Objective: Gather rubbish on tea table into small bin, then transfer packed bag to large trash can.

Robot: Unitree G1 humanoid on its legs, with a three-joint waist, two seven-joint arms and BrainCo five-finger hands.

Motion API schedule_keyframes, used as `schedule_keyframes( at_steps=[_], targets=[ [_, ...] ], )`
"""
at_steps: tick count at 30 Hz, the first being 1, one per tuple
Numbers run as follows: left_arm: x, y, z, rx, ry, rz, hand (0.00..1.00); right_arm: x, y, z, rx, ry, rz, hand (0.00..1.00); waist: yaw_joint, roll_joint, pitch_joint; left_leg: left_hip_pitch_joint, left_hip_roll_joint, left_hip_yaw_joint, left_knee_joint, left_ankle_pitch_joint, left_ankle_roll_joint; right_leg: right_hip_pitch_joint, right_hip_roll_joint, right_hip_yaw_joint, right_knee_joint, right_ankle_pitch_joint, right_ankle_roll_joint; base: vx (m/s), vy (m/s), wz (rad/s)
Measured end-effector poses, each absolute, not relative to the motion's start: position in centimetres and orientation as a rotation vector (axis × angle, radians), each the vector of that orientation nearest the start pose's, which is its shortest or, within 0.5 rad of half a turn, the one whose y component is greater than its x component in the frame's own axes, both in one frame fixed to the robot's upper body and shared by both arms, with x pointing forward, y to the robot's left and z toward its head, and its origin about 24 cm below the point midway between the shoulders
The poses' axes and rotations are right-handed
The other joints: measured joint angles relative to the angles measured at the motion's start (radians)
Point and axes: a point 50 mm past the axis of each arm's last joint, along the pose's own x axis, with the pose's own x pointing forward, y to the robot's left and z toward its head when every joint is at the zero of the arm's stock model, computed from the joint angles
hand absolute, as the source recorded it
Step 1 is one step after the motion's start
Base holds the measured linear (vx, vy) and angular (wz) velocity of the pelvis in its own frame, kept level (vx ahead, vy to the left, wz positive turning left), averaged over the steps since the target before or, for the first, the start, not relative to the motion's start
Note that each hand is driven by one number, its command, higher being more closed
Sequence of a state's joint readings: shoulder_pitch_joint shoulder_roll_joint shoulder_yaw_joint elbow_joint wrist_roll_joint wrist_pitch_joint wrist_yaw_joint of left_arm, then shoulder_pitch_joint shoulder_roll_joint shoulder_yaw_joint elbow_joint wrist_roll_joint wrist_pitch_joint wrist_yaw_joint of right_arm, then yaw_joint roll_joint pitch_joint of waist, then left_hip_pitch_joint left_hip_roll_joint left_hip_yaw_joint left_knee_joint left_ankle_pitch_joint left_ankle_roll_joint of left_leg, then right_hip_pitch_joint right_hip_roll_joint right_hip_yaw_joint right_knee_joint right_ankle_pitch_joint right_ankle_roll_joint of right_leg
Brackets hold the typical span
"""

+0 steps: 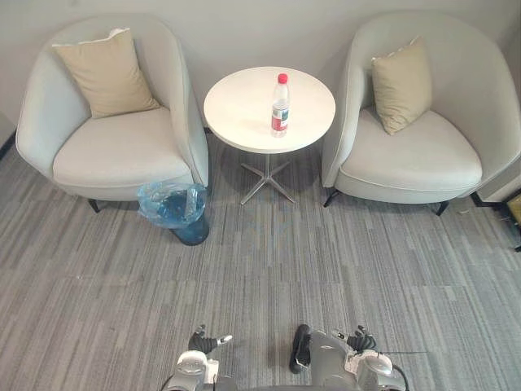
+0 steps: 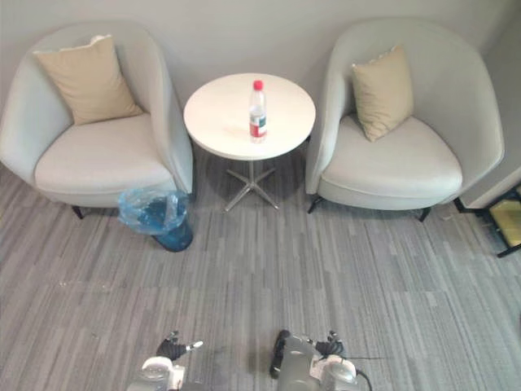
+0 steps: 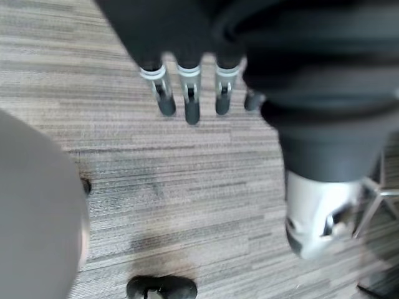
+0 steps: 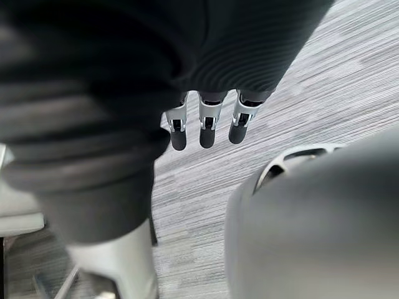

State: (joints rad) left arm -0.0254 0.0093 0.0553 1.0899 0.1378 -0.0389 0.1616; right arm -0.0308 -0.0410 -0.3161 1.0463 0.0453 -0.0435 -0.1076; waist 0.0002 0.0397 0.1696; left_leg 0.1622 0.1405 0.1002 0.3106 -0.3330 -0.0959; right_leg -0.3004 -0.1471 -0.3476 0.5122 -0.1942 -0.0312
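A clear plastic bottle (image 1: 280, 104) with a red cap and red label stands upright on the round white tea table (image 1: 244, 110). The small bin (image 1: 177, 211), lined with a blue bag, sits on the carpet at the left armchair's front corner. My left hand (image 1: 205, 339) and right hand (image 1: 359, 339) hang low at the near edge of the eye views, far from the table. In the left wrist view the left hand's fingers (image 3: 191, 103) point straight down over bare carpet, holding nothing. The right hand's fingers (image 4: 207, 128) are likewise straight and empty.
Two pale armchairs flank the table, the left armchair (image 1: 114, 151) and the right armchair (image 1: 423, 159), each with a beige cushion. Grey striped carpet (image 1: 269, 269) spreads between me and the table. A dark frame with something yellow (image 2: 509, 224) stands at the far right.
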Motion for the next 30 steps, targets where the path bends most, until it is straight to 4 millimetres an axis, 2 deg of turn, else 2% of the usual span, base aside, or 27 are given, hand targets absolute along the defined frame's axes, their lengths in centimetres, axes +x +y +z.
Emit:
schedule_keyframes(
  at_steps=[1,2,3,4,5,6,7,8,10,11,12,13,14,15,18,20,21,23,24,25,26,28,29,30],
  targets=[
    [13.3,16.4,-15.5,0.167,1.015,0.125,0.00,13.1,-20.9,-14.9,0.111,0.972,-0.425,0.00,0.000,0.006,0.000,-0.048,0.038,-0.022,0.139,0.007,-0.012,0.059,0.020,-0.036,-0.031,-0.012,-0.005,0.30,-0.297,0.72],
    [13.6,16.5,-15.3,0.143,1.002,0.142,0.00,12.7,-20.8,-15.0,0.108,0.980,-0.423,0.00,0.001,0.005,0.001,-0.116,0.072,-0.039,0.307,0.045,-0.024,0.114,0.039,-0.062,-0.061,-0.027,-0.006,0.22,-0.231,0.63],
    [13.8,16.5,-15.2,0.133,0.991,0.152,0.00,12.5,-20.8,-15.1,0.108,0.985,-0.423,0.00,0.002,0.004,0.003,-0.161,0.090,-0.045,0.401,0.083,-0.024,0.142,0.049,-0.075,-0.079,-0.034,-0.005,0.20,-0.169,0.55],
    [14.2,16.6,-14.9,0.110,0.963,0.173,0.00,12.1,-20.8,-15.2,0.106,0.992,-0.427,0.00,0.013,-0.001,0.011,-0.259,0.143,-0.043,0.594,0.113,-0.016,0.198,0.076,-0.094,-0.124,-0.048,-0.012,0.19,-0.120,0.30],
    [14.6,16.8,-14.6,0.111,0.937,0.180,0.00,12.0,-20.7,-15.3,0.109,0.996,-0.427,0.00,0.025,-0.002,0.014,-0.332,0.176,-0.004,0.687,0.111,-0.016,0.242,0.093,-0.102,-0.161,-0.049,-0.013,0.20,-0.099,0.19],
    [14.8,16.9,-14.5,0.110,0.928,0.183,0.00,11.9,-20.6,-15.3,0.111,0.998,-0.428,0.00,0.026,-0.005,0.015,-0.361,0.181,0.019,0.702,0.108,-0.014,0.263,0.095,-0.108,-0.181,-0.048,-0.012,0.21,-0.071,0.12],
    [15.1,16.9,-14.3,0.102,0.913,0.186,0.00,12.0,-20.5,-15.3,0.123,0.995,-0.431,0.00,0.029,-0.012,0.020,-0.409,0.173,0.065,0.672,0.094,0.007,0.299,0.095,-0.115,-0.225,-0.042,-0.001,0.16,-0.045,0.12],
    [15.2,16.9,-14.2,0.098,0.908,0.189,0.00,11.9,-20.5,-15.3,0.127,0.999,-0.437,0.00,0.033,-0.014,0.021,-0.420,0.164,0.085,0.639,0.090,0.012,0.313,0.095,-0.115,-0.241,-0.039,0.005,0.21,-0.022,0.12],
    [15.6,16.8,-14.1,0.070,0.893,0.203,0.00,11.6,-20.6,-15.4,0.139,1.011,-0.455,0.00,0.046,-0.014,0.022,-0.442,0.080,0.121,0.323,0.094,0.029,0.368,0.088,-0.112,-0.302,-0.030,0.026,0.31,0.070,-0.02],
    [15.5,16.8,-14.1,0.072,0.896,0.203,0.00,11.5,-20.6,-15.4,0.137,1.014,-0.456,0.00,0.049,-0.013,0.021,-0.434,0.042,0.130,0.140,0.145,0.030,0.376,0.082,-0.109,-0.307,-0.030,0.028,0.40,0.162,-0.23],
    [15.6,16.9,-14.1,0.072,0.895,0.206,0.00,11.4,-20.8,-15.5,0.133,1.021,-0.458,0.00,0.063,-0.020,0.025,-0.410,0.012,0.139,0.054,0.261,0.062,0.385,0.077,-0.082,-0.306,-0.034,0.047,0.34,0.136,-0.34],
    [15.6,17.3,-14.1,0.085,0.893,0.209,0.00,11.4,-20.3,-15.7,0.143,1.037,-0.450,0.00,0.073,-0.042,0.028,-0.373,-0.010,0.165,0.006,0.277,0.064,0.392,0.066,-0.053,-0.314,-0.025,0.061,0.35,0.079,-0.19],
    [15.6,17.9,-14.1,0.105,0.897,0.213,0.00,11.6,-19.7,-15.7,0.158,1.036,-0.442,0.00,0.063,-0.062,0.024,-0.366,-0.029,0.175,-0.006,0.277,0.076,0.408,0.060,-0.014,-0.364,0.002,0.066,0.37,0.086,0.02],
    [15.6,18.3,-14.1,0.115,0.901,0.214,0.00,11.6,-19.5,-15.8,0.165,1.041,-0.442,0.00,0.058,-0.070,0.030,-0.377,-0.028,0.192,0.025,0.264,0.095,0.434,0.060,0.002,-0.417,0.034,0.070,0.35,0.110,0.12],
    [15.1,19.1,-14.3,0.128,0.927,0.229,0.00,11.7,-18.9,-15.8,0.179,1.037,-0.430,0.00,0.064,-0.080,0.025,-0.352,-0.043,0.211,0.059,0.240,0.124,0.478,0.046,0.061,-0.462,0.078,0.074,0.30,0.144,-0.11],
    [14.3,19.2,-14.6,0.132,0.953,0.228,0.00,11.7,-19.0,-15.8,0.178,1.037,-0.423,0.00,0.069,-0.069,0.002,-0.339,-0.046,0.219,0.049,0.185,0.108,0.468,0.039,0.091,-0.447,0.070,0.085,0.23,0.118,-0.32],
    [14.0,19.2,-14.7,0.126,0.962,0.226,0.00,11.9,-18.9,-15.8,0.178,1.037,-0.414,0.00,0.072,-0.069,-0.006,-0.323,-0.060,0.223,0.021,0.127,0.093,0.436,0.022,0.112,-0.375,0.023,0.126,0.21,0.104,-0.44],
    [13.8,19.1,-14.9,0.134,0.976,0.203,0.00,11.9,-19.2,-15.7,0.170,1.036,-0.404,0.00,0.074,-0.068,-0.005,-0.270,-0.084,0.251,-0.030,0.119,0.087,0.322,-0.029,0.152,-0.118,-0.026,0.164,0.17,0.102,-0.39],
    [13.4,19.0,-15.1,0.160,0.995,0.170,0.00,12.1,-19.6,-15.6,0.135,1.031,-0.383,0.00,0.058,-0.070,-0.001,-0.200,-0.110,0.252,-0.071,0.122,0.089,0.226,-0.079,0.171,0.145,-0.013,0.181,0.20,0.113,-0.07],
    [13.2,19.1,-15.2,0.183,1.011,0.152,0.00,12.0,-19.7,-15.6,0.125,1.033,-0.379,0.00,0.047,-0.075,0.002,-0.154,-0.125,0.245,-0.087,0.119,0.094,0.184,-0.107,0.168,0.281,-0.009,0.177,0.29,0.108,0.19],
    [12.9,19.2,-15.3,0.201,1.021,0.142,0.00,11.8,-19.7,-15.6,0.127,1.030,-0.383,0.00,0.040,-0.079,0.001,-0.097,-0.133,0.236,-0.100,0.112,0.098,0.147,-0.127,0.144,0.394,-0.033,0.151,0.29,0.049,0.37],
    [12.8,19.2,-15.4,0.211,1.031,0.135,0.00,11.7,-19.8,-15.7,0.124,1.032,-0.382,0.00,0.032,-0.082,0.002,-0.052,-0.127,0.213,-0.121,0.108,0.099,0.121,-0.137,0.071,0.387,-0.078,0.106,0.23,-0.025,0.49],
    [12.8,19.0,-15.4,0.213,1.032,0.131,0.00,11.9,-19.7,-15.6,0.123,1.028,-0.376,0.00,0.030,-0.076,0.001,-0.040,-0.116,0.195,-0.127,0.110,0.097,0.094,-0.129,0.029,0.322,-0.094,0.089,0.23,-0.074,0.53],
    [12.8,19.0,-15.4,0.211,1.032,0.130,0.00,12.0,-19.7,-15.6,0.121,1.024,-0.373,0.00,0.030,-0.073,0.002,-0.037,-0.109,0.186,-0.128,0.111,0.094,0.080,-0.120,0.014,0.266,-0.095,0.088,0.32,-0.135,0.57]
  ],
)
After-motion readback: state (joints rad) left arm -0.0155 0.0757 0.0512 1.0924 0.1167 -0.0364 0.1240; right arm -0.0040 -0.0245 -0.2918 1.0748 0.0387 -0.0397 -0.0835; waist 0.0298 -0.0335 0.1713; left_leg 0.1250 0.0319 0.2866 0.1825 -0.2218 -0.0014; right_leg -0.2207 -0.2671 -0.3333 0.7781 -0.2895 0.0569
